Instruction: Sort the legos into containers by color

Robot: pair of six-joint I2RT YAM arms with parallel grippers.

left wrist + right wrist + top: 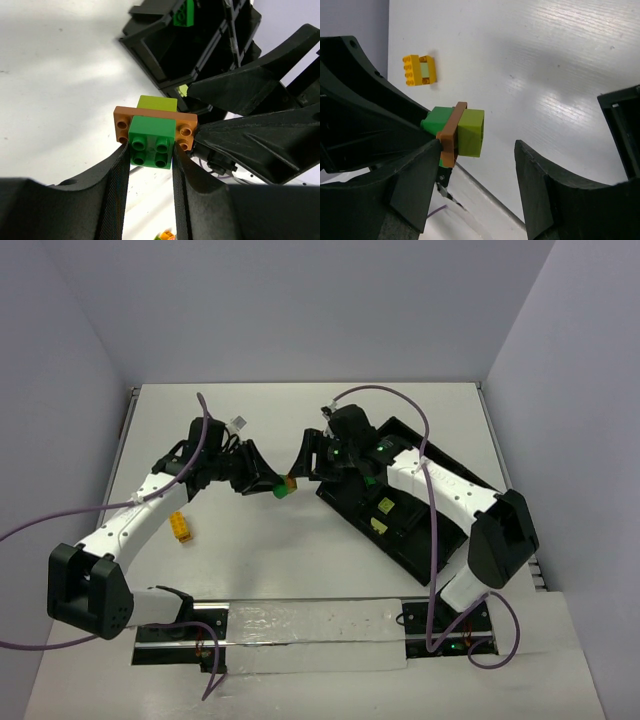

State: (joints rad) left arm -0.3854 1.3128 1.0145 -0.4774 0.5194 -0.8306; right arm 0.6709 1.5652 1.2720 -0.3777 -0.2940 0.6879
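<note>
My left gripper [268,483] is shut on the green brick [151,141] of a stack held above the table. An orange-brown plate [120,125] and a pale yellow-green brick [158,103] are stuck to it. The stack [283,487] hangs between both grippers. My right gripper [477,147] is open, with the pale brick [470,132] between its jaws; one finger [415,175] is at the plate's edge [451,135]. The black divided tray [425,540] lies to the right and holds a green brick [184,15] and pale yellow-green bricks [385,506].
A yellow brick with a pale piece on it [180,526] lies on the white table at the left, also in the right wrist view [420,70]. A clear strip [310,625] runs along the near edge between the arm bases. The tray corner [625,125] is close to my right gripper.
</note>
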